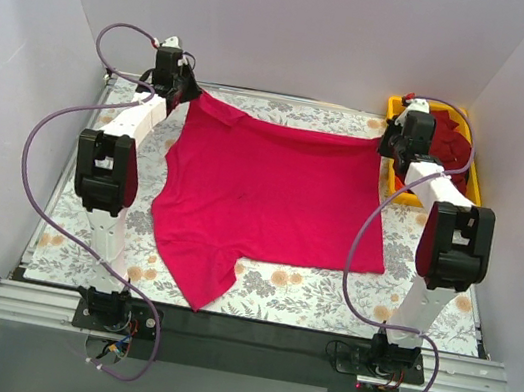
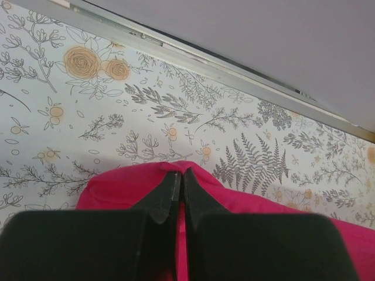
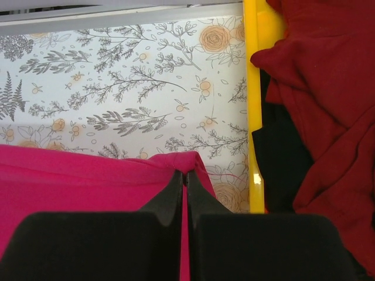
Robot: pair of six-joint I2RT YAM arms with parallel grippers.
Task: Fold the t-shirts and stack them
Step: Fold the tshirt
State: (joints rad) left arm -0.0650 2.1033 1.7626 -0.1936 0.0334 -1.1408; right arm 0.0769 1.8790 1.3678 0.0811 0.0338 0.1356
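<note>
A bright magenta-pink t-shirt point(image 1: 267, 197) lies spread on the flowered table, its far edge pulled taut between my two grippers. My left gripper point(image 1: 187, 91) is shut on the shirt's far left corner point(image 2: 140, 181), at the table's far left. My right gripper point(image 1: 385, 145) is shut on the shirt's far right corner point(image 3: 176, 161), next to the bin. Darker crimson shirts point(image 1: 450, 138) lie heaped in the yellow bin and show in the right wrist view point(image 3: 328, 88). One sleeve point(image 1: 201, 282) of the pink shirt points toward the near edge.
The yellow plastic bin point(image 1: 393, 104) stands at the far right corner; its rim point(image 3: 253, 105) is just right of my right gripper. A metal rail point(image 2: 222, 61) runs along the table's far edge. White walls enclose the table on three sides.
</note>
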